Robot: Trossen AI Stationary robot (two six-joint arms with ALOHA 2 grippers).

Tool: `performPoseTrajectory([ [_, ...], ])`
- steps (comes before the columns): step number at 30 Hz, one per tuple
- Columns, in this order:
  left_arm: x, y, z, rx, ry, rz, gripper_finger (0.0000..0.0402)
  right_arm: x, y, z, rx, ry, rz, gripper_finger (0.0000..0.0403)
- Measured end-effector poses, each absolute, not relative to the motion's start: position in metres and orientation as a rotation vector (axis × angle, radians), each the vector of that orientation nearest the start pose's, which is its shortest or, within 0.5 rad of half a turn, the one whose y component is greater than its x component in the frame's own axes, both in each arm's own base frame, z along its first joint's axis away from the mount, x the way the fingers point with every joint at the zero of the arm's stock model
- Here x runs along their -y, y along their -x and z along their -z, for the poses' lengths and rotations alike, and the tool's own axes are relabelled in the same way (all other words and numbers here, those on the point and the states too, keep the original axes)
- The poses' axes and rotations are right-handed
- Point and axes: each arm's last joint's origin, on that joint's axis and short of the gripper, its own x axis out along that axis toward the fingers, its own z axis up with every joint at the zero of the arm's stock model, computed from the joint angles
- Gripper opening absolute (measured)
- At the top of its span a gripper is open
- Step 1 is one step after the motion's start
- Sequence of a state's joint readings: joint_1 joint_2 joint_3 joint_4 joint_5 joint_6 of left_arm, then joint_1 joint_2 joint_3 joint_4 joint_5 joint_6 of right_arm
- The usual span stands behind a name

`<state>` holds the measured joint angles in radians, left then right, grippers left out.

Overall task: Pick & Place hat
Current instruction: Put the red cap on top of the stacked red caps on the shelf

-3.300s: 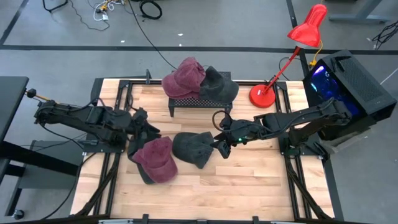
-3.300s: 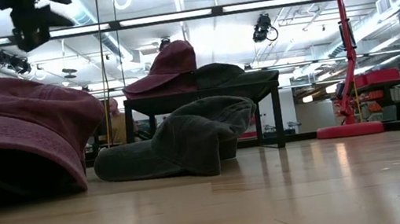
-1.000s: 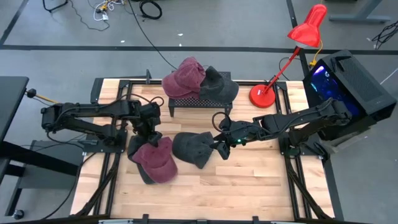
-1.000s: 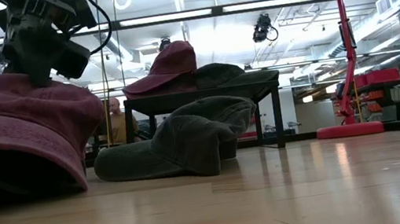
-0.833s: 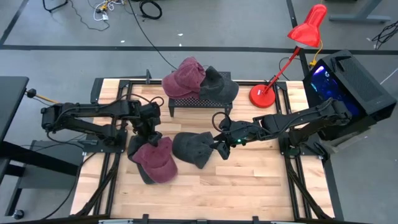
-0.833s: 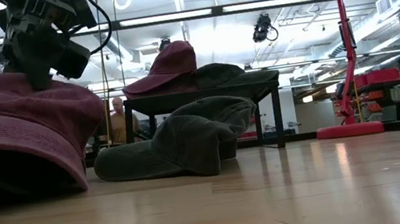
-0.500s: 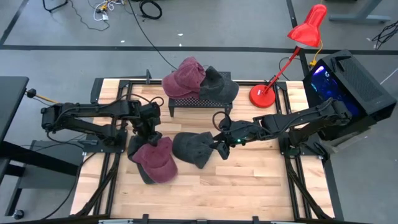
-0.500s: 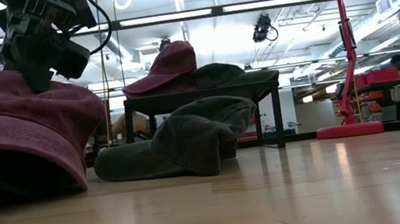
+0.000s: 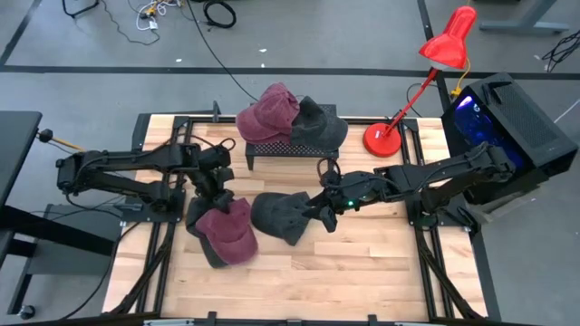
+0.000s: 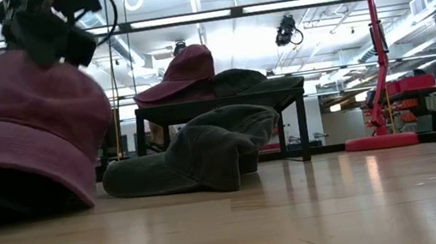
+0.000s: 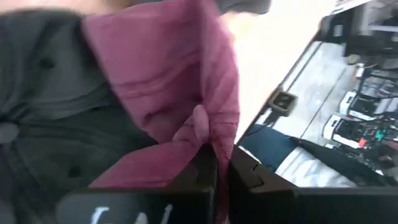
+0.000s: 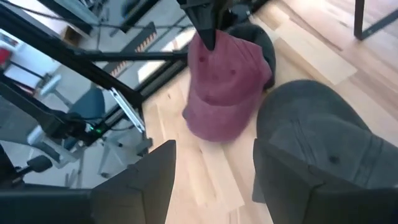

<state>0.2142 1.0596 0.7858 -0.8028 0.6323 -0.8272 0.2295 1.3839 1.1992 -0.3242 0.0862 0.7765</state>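
A maroon hat [image 9: 228, 235] lies at the table's left-middle, partly over a dark hat [image 9: 194, 217]. My left gripper [image 9: 217, 201] stands above its far part and is shut on its cloth; in the low view the gripper [image 10: 46, 44] sits at the hat's peak [image 10: 17, 109]. A dark grey hat [image 9: 276, 215] rests on the table at the middle, brim flat on the wood [image 10: 136, 179]. My right gripper [image 9: 326, 217] hangs open above that hat's right edge [image 12: 323, 143], touching nothing. My left gripper pinches a raised fold of the maroon hat's crown [image 11: 208, 134] between its two fingers. The fingers come from above, pointing down. The cloth is drawn up into a peak under them, while the hat's lower rim [image 10: 46, 187] stays near the table.
A black rack [image 9: 281, 149] at the far middle carries a maroon hat [image 9: 269, 110] and a dark hat [image 9: 319, 122]. A red desk lamp [image 9: 385, 138] stands at the far right. Bare wood [image 9: 344, 272] lies toward the near edge.
My left gripper has taken hold of the maroon hat's crown and gone up a little. The crown has risen into a peak with it, while the hat's lower part stays where it was. The dark grey hat has kept still.
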Motion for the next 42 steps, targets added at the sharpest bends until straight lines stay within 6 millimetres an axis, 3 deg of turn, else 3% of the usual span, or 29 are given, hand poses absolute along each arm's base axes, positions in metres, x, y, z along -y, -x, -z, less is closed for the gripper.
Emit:
performPoseTrajectory([
  [7,-0.025,-0.195,-0.297,-0.952,1.083,0.032,0.0008,-0.063,-0.282,-0.351,-0.453,-0.669,0.034,0.0214],
  [13,-0.026,-0.199,-0.338,-0.816,0.999,0.089,0.0006,-0.056,-0.255,-0.374,-0.381,-0.65,0.03,0.0214],
  [22,-0.014,-0.211,-0.368,-0.616,0.875,0.288,0.0006,-0.045,-0.211,-0.404,-0.272,-0.593,-0.018,0.0214],
  [29,0.002,-0.234,-0.363,-0.613,0.838,0.387,0.0005,-0.038,-0.19,-0.414,-0.208,-0.57,0.046,0.0214],
  [42,0.026,-0.304,-0.327,-0.615,0.822,0.536,0.0008,-0.037,-0.189,-0.414,-0.21,-0.565,0.067,0.0214],
])
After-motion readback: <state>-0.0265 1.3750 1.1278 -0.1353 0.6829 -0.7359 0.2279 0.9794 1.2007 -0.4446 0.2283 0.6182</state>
